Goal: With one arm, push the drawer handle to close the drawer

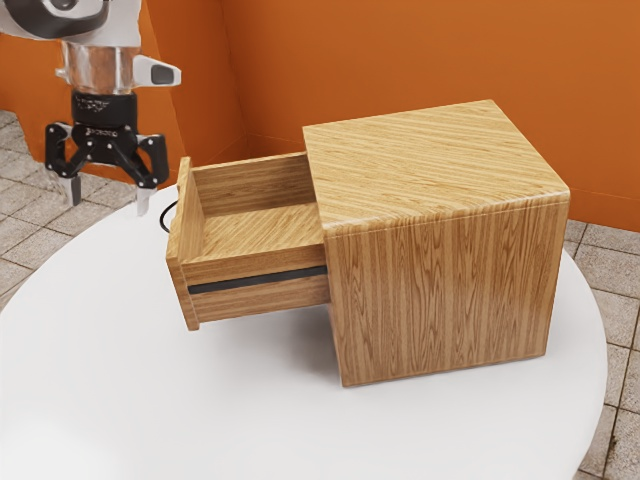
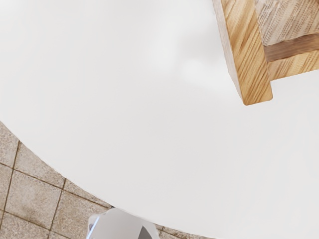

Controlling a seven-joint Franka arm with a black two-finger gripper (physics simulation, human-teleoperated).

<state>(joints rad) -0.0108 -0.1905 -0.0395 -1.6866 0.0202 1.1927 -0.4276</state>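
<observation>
My gripper hangs open, fingers pointing down, at the exterior view's upper left, with nothing between its fingertips. It is apart from the drawer, which stands pulled out of the wooden cabinet toward the exterior view's left. A thin dark curved handle sticks out from the drawer's front panel, close to my nearer fingertip; whether they touch I cannot tell. In the wrist view, one end of the drawer's front panel appears, its handle hidden.
A round white table carries the cabinet. Its curved edge crosses the wrist view, with floor tiles beyond. Orange walls rise behind the cabinet.
</observation>
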